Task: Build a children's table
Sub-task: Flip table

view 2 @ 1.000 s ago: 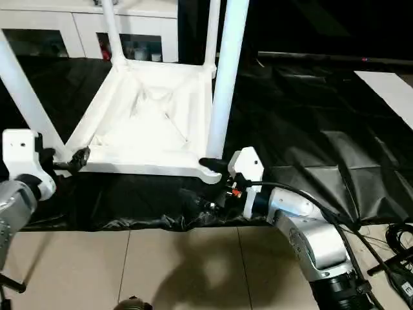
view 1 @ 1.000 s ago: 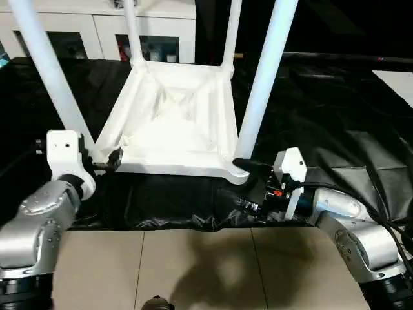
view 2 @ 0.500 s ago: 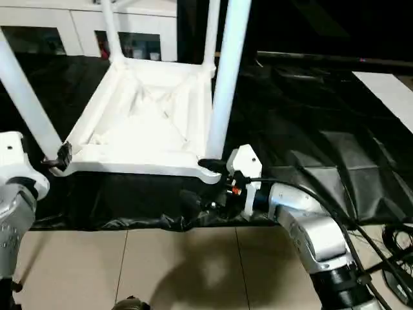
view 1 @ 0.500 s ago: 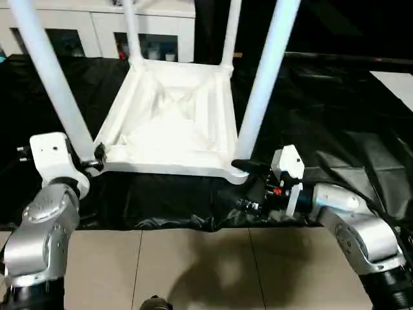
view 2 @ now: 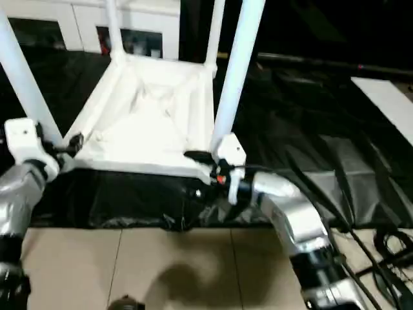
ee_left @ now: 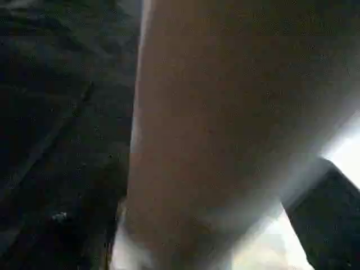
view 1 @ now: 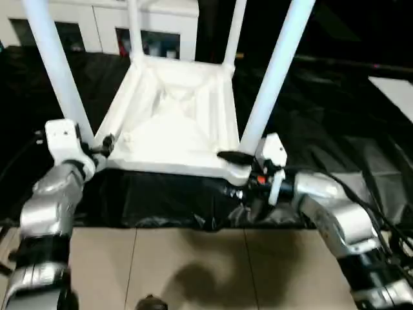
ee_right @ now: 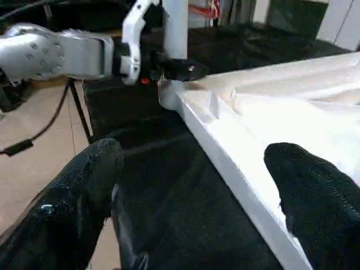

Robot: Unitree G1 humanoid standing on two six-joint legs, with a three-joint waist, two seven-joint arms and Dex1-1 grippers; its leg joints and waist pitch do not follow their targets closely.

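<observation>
The children's table is lying upside down at frame centre, all four legs apparently seated. Both the left end effector and the right end effector are gaping wide at its near corners, holding nothing; flipping it upright is remaining.

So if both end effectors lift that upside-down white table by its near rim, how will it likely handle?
The table is probably stiff and light: it looks like thin moulded plastic. Its four upright legs put weight high, so it may tip when lifted. The smooth rim could slip between the fingers.
</observation>
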